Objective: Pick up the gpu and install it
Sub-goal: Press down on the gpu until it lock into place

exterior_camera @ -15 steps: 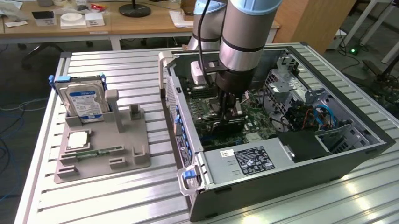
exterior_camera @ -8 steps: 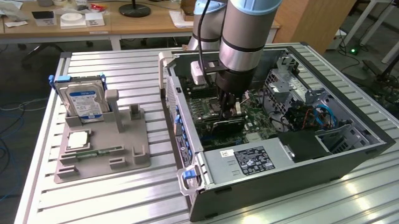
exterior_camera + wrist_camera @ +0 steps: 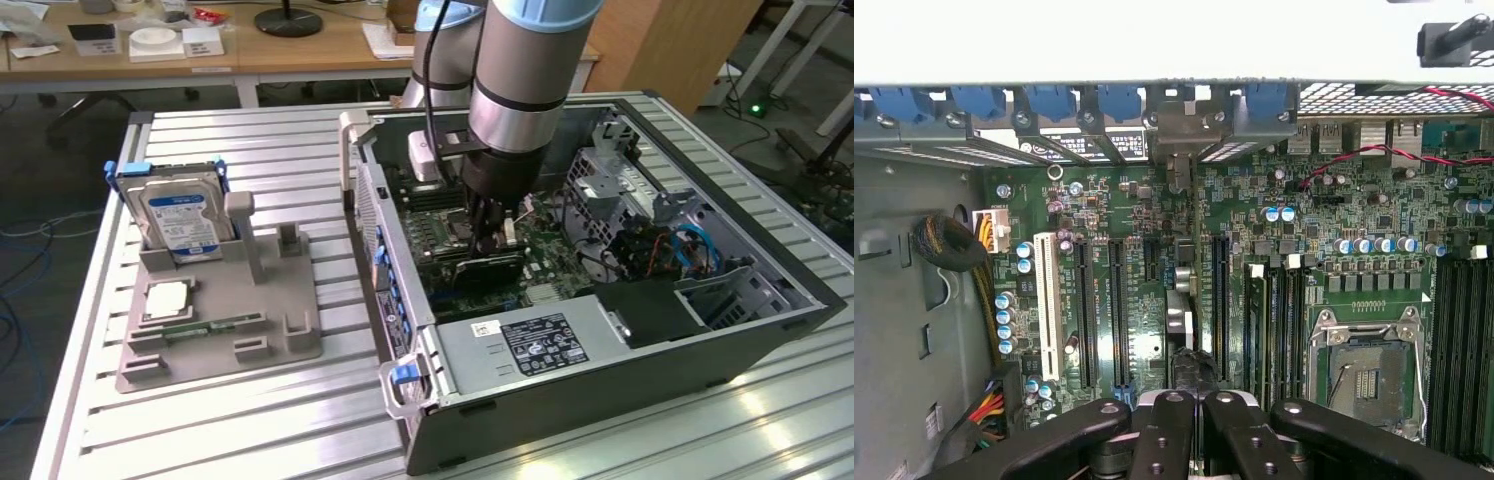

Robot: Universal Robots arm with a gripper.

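Blue-labelled hard drive [image 3: 183, 222] stands in the grey fixture [image 3: 220, 320] at the exterior view's left; its print is unreadable. Rightward, inside the open computer case [image 3: 747, 330], your gripper [image 3: 491, 235] is pinched on the gpu [image 3: 483, 268], upright on the motherboard [image 3: 1154, 240] between slots, cables [image 3: 681, 250] nearby.

You see a silver-grey tubular arm [image 3: 514, 75] with black joint bands, a black cable, and a black bolted-linkage gripper [image 3: 1194, 420].

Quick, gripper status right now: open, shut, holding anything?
Gripper: shut on the gpu, held edge-on over the motherboard inside the open computer case.
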